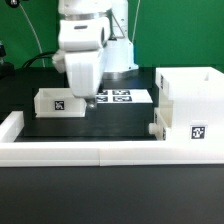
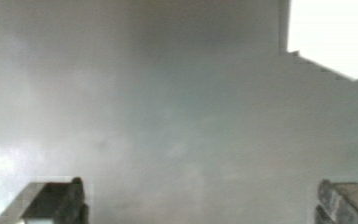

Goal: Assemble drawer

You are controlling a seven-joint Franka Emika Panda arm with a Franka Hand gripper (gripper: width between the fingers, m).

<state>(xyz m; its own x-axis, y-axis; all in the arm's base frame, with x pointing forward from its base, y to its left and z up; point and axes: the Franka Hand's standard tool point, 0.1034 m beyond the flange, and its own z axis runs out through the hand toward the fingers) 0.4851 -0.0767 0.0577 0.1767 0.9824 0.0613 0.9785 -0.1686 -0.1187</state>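
The white box housing (image 1: pixel 191 108) of the drawer stands at the exterior view's right, with a tag on its front. One small white tray (image 1: pixel 60 101) with a tag sits at the left, behind my arm. The drawer's front (image 1: pixel 157 131), with a small round knob, shows at the housing's lower left side. My gripper (image 1: pixel 88 100) hangs low over the black tabletop, just right of the tray. In the wrist view its fingers (image 2: pixel 51 201) stand wide apart with only grey tabletop between them. A white corner (image 2: pixel 336 35) shows at the edge of that view.
A low white rail (image 1: pixel 80 152) edges the front and left of the black tabletop. The marker board (image 1: pixel 120 97) lies flat behind my gripper. The robot base stands at the back.
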